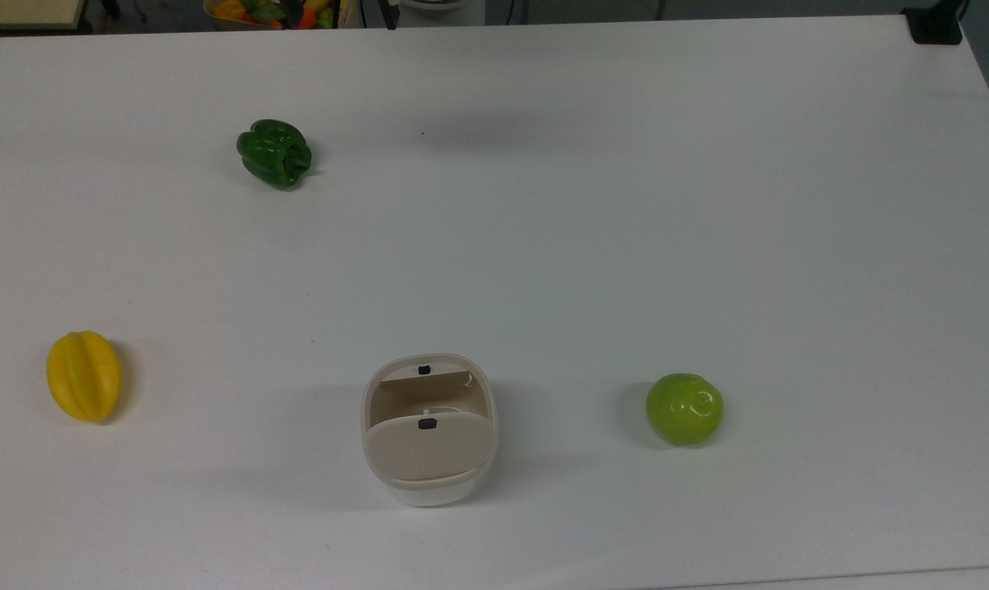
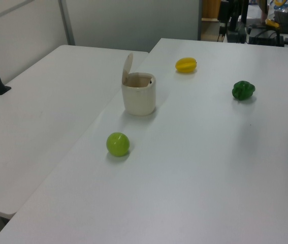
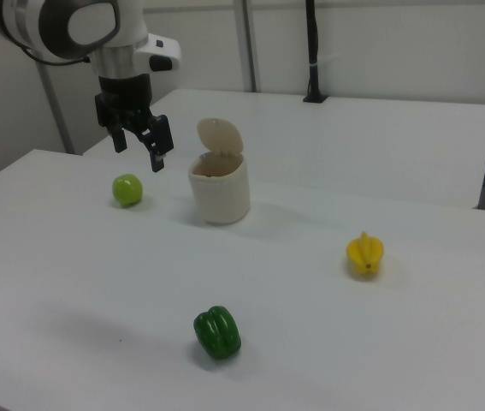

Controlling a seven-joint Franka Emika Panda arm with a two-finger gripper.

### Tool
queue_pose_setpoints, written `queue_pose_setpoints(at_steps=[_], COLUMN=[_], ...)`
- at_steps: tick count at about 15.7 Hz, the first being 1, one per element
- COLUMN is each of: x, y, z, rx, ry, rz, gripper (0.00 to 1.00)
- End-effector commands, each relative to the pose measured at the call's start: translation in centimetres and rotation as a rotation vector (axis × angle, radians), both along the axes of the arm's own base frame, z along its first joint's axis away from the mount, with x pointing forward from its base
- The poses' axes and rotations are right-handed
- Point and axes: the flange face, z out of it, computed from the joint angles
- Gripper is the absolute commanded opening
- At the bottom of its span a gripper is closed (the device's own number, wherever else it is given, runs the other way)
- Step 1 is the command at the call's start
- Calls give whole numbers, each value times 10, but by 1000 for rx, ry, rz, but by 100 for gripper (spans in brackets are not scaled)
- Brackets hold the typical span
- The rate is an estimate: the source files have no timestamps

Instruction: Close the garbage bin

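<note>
While the top view looks straight down into the bin (image 1: 428, 430), the right view alone brings in the arm (image 3: 71, 30) — white, reaching in from that picture's upper left corner, its wrist turned straight down. The gripper (image 3: 137, 141) hangs in the air above the table (image 1: 625, 246), its two black fingers spread wide with nothing between them; in the right view it sits at about ten o'clock from the bin, above and just right of the apple (image 3: 127, 189).

The bin stands upright on the table, its long axis vertical, mouth open to the ceiling. Its lid (image 2: 127, 68) is raised on its hinge, nearly upright — in the top view the hinge lies at the six o'clock side of the rim and a small black button (image 1: 427, 424) shows on the lid.

In the top view the apple lies at three o'clock from the bin, the starfruit (image 1: 83, 375) at nine o'clock, the pepper (image 1: 274, 153) at eleven o'clock, all well apart.
</note>
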Motion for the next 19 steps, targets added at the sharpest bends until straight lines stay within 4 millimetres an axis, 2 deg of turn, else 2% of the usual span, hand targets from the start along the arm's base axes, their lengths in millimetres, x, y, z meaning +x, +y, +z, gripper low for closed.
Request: queue_pose_setpoints(at_steps=[1,17,18,19], x=[-5,-5,-5,-5], y=[-4,-7,-7,-7], z=[4,3,3,3], rx=[26,27,27,27], ry=[19,18,17,17], rz=[-12,-15,-11,-8], gripper=[100,100,100,93])
